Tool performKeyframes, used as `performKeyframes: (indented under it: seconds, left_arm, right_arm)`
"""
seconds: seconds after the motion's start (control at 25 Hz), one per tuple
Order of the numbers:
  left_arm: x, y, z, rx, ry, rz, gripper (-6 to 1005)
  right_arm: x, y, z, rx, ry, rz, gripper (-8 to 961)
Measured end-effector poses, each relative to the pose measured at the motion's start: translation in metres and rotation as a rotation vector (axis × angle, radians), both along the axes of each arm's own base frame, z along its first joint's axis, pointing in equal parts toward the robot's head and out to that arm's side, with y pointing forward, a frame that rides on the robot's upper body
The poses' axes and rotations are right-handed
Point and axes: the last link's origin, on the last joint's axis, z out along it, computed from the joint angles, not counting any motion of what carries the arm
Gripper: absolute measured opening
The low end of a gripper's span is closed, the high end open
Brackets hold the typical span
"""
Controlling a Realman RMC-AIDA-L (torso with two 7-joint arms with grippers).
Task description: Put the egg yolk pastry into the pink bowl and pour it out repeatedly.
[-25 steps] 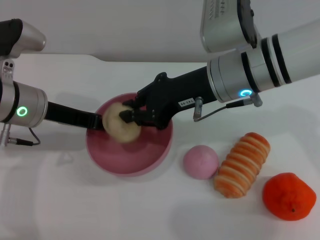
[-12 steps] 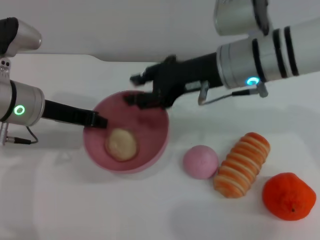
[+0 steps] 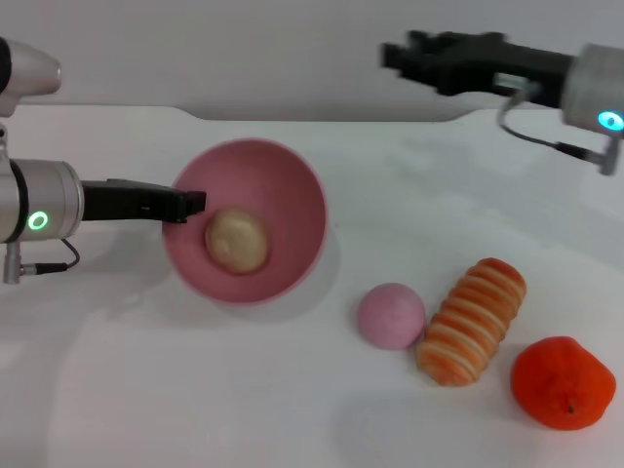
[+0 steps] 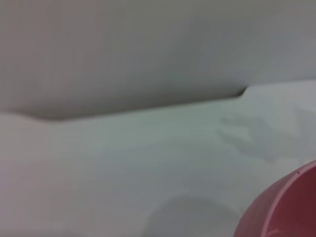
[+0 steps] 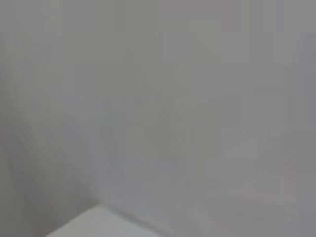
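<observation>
White tabletop (image 3: 195, 390): left gripper (image 3: 190, 203) clamps tilted pink bowl (image 3: 283, 210) holding egg yolk pastry (image 3: 236, 240), wrist showing only rim (image 4: 281, 202); right gripper's (image 3: 409, 54) fingers part open

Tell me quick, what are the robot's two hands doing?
Left gripper: shut on the pink bowl rim, tipping it with the egg yolk pastry inside.
Right gripper: raised, holding nothing; part open.

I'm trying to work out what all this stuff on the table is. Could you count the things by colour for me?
Pink: 2, the bowl held at its rim by the left gripper, and the ball.
Cream: 1, the pastry inside the bowl.
Orange and cream striped: 1, the bread.
Orange: 1, the fruit.
Total: 5.
</observation>
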Motion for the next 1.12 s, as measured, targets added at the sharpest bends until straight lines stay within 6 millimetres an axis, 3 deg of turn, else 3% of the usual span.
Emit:
performKeyframes:
  seconds: [0.04, 0.32, 0.68, 1.12]
  left_arm:
    - [0.0, -0.001, -0.001, 0.008, -0.004, -0.008, 1]
    - [-0.004, -0.005, -0.005, 0.039, 0.012, -0.033, 0]
    - [0.0, -0.001, -0.004, 0.093, 0.059, -0.101, 0]
    - [0.026, -0.004, -0.017, 0.444, 0.269, -0.398, 0]
  right_arm:
    - [0.018, -0.002, 0.004, 0.029, 0.03, -0.045, 477]
    - [0.059, -0.008, 0.006, 0.068, 0.055, -0.157, 478]
    - [0.085, -0.019, -0.008, 0.041, 0.056, -0.241, 478]
    - [0.143, -0.063, -0.015, 0.116, 0.139, -0.384, 478]
